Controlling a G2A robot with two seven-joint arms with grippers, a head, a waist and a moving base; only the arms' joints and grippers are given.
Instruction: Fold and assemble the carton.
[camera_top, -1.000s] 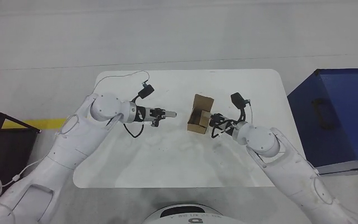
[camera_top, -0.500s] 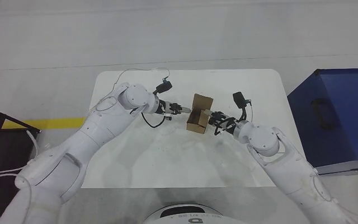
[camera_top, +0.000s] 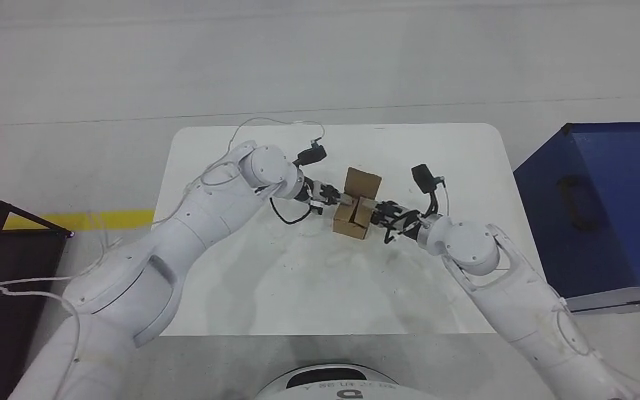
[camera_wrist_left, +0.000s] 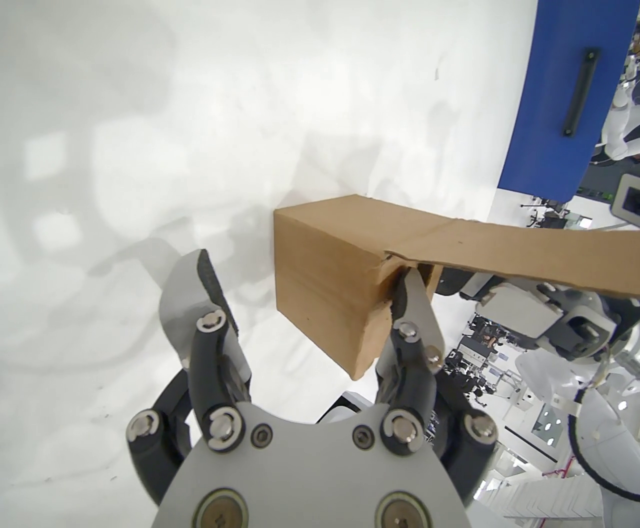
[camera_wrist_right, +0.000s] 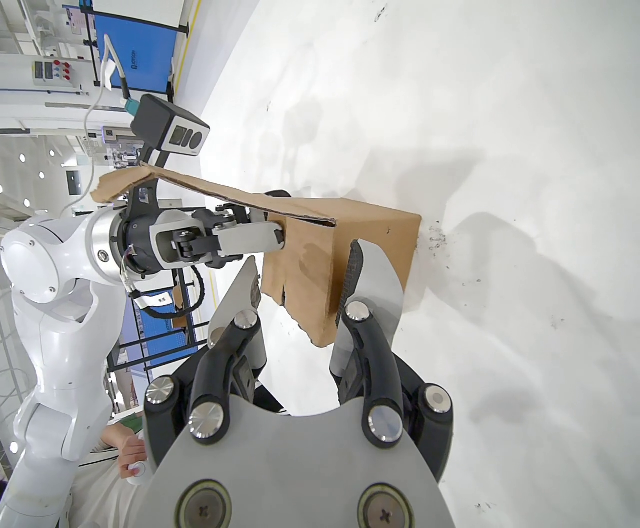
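Currently the carton (camera_top: 355, 203) stands on the white desk (camera_top: 250, 280) slightly right of centre in the top view, with one long flap raised toward the upper part of the frame. The carton is partly assembled: its side walls are upright and the open end faces up.

Left tool (camera_top: 328, 200): positioned at the carton's left side in the top view. In the left wrist view the left tool (camera_wrist_left: 306, 270) is spread wide. One finger (camera_wrist_left: 410, 295) is pushed in under the raised flap at the carton (camera_wrist_left: 325, 280) corner, and its tip is hidden by the cardboard. The other finger (camera_wrist_left: 210, 280) stands clear of the carton wall, above the bare desk. Nothing is clamped.

Right tool (camera_top: 383, 215): positioned at the carton's right side in the top view. In the right wrist view the right tool (camera_wrist_right: 304, 260) is parted and straddles the carton (camera_wrist_right: 370, 235) corner and its torn-edged end panel. One pad (camera_wrist_right: 355, 270) lies along the outer wall; whether it presses on the cardboard cannot be determined. The other finger (camera_wrist_right: 247, 285) sits beside the panel's ragged edge.

The carton interior is not visible. A blue bin (camera_top: 590, 210) at the right of the top view is cut off by the frame edge.
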